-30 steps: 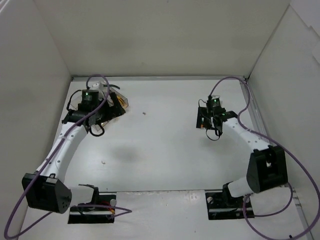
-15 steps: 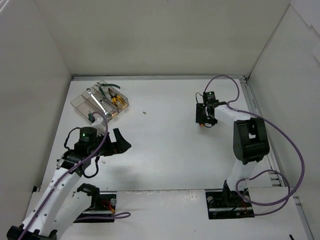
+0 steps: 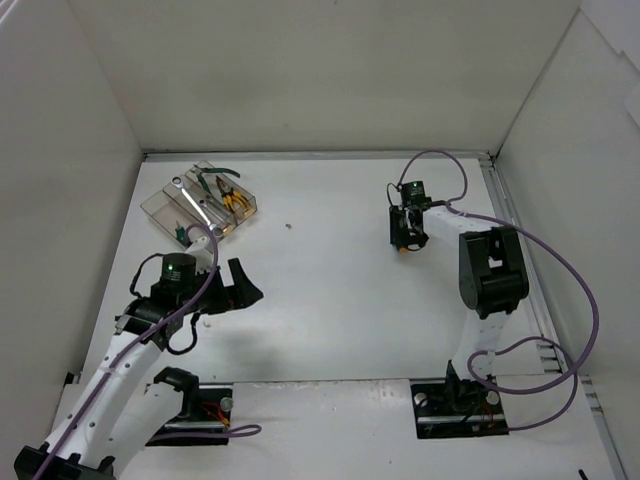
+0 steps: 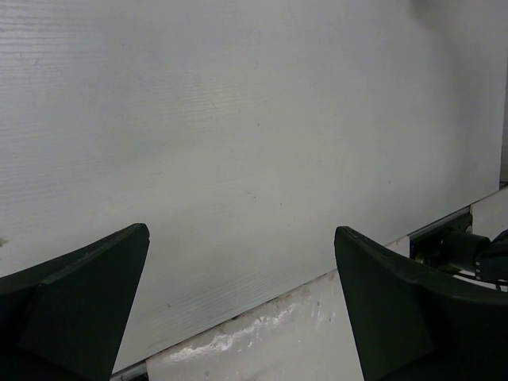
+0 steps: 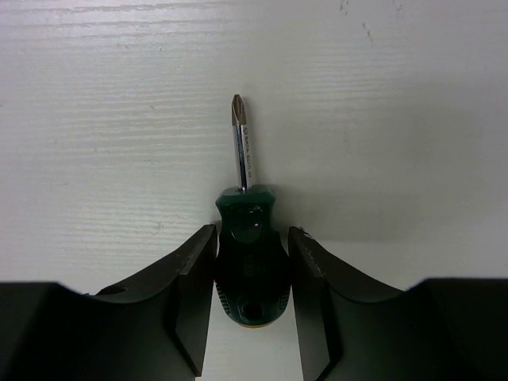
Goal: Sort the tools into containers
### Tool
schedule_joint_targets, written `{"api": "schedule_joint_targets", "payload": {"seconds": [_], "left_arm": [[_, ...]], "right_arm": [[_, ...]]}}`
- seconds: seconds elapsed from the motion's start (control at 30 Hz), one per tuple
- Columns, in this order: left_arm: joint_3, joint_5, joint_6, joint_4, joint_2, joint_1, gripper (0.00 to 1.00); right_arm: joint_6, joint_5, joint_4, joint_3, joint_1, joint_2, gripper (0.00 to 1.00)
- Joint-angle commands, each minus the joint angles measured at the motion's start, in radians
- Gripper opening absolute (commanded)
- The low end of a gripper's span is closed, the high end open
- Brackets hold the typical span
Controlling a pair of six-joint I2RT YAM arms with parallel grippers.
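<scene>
So, stubby grn-handle Phillips screwdriver (image 5: 248, 238)

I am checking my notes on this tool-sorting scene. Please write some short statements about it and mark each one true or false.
1. The right gripper has its jaws on either side of the green handle of the screwdriver. True.
2. The left gripper holds a pair of pliers. False: it is open and empty, above the table.
3. The tip of the screwdriver points away from the right gripper. True.
4. The containers hold nothing. False: a wrench and yellow-handled pliers lie in them.
</scene>
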Motion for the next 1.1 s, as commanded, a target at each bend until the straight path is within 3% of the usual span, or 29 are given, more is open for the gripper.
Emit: {"api": "schedule_joint_targets", "payload": {"seconds": [0.0, 0.23, 0.4, 0.8, 1.07], "left_arm": [[0.072, 0.052, -0.013, 0.047, 0.001, -0.003, 1.00], [0.157, 0.186, -0.110, 0.228, 0.120, -0.003, 1.00], [0.245, 0.220, -0.177, 0.385, 0.203, -0.051, 0.99], [0.480, 0.106, -0.217, 0.555, 0.464, -0.269, 0.89], [0.549, -0.061, -0.228, 0.577, 0.562, -0.358, 0.73]], "right_arm": [[-0.028, -0.013, 0.030, -0.022, 0.029, -0.124, 0.00], [-0.041, -0.163, 0.073, -0.130, 0.133, -0.517, 0.00], [-0.034, -0.283, 0.075, -0.174, 0.181, -0.653, 0.00], [0.057, -0.360, 0.124, -0.224, 0.349, -0.814, 0.00], [0.086, -0.363, 0.151, -0.236, 0.397, -0.833, 0.00]]}}
